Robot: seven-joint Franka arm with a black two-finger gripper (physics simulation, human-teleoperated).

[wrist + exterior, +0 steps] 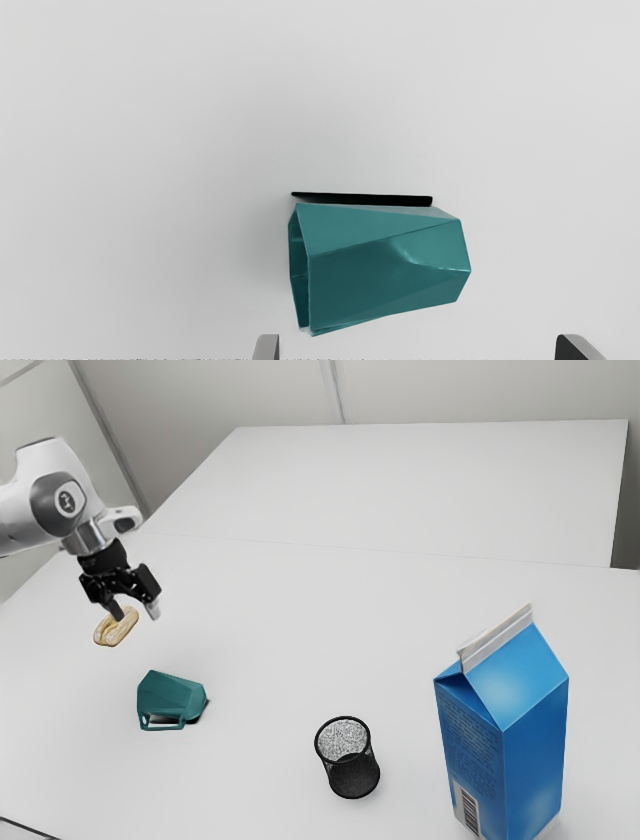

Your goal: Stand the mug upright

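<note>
In the exterior view my gripper (137,612) hangs at the left, higher up in the picture than the mug and apart from it. The teal faceted mug (175,698) lies on its side on the table, its handle toward the camera. From the wrist view, the mug (380,265) shows its side wall, with part of its open mouth visible at one end. The fingers of the gripper (417,347) stand wide apart with nothing held between them.
A bread-like bun (116,627) appears just below the gripper in the exterior view. A black mesh cup (349,758) stands on the white table (260,620), toward the exterior view's right from the mug. Farther right is a tall blue carton (505,735).
</note>
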